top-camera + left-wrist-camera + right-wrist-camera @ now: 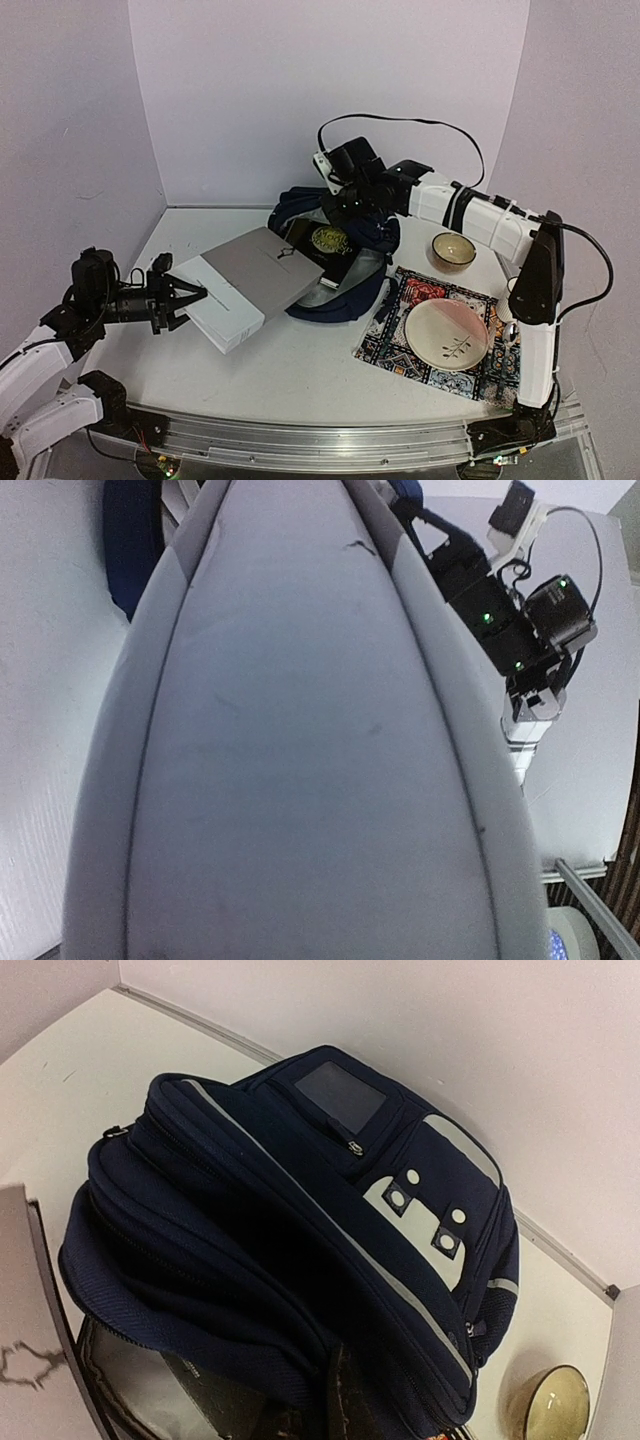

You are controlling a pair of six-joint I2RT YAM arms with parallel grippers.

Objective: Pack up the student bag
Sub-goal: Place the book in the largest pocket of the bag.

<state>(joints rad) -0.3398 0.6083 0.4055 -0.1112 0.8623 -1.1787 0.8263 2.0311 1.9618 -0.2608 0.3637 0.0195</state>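
The student bag point(352, 285) is a navy backpack lying mid-table, its mouth facing the front. It fills the right wrist view point(300, 1190), showing white stripes and buckle patches. A black book with a gold emblem point(330, 243) lies in its mouth. My right gripper point(338, 203) is at the bag's top edge, and its dark fingers point(352, 1400) are shut on the opening's fabric rim. My left gripper point(186, 300) is shut on the near end of a grey flat box point(247, 283). The box's far end points into the bag mouth. The box fills the left wrist view point(300, 760) and hides those fingers.
A patterned mat point(395, 345) lies right of the bag with a cream plate point(447, 333) on it. A brown bowl point(453, 248) stands behind the mat, and it also shows in the right wrist view point(555, 1400). Purple walls close in the back and sides.
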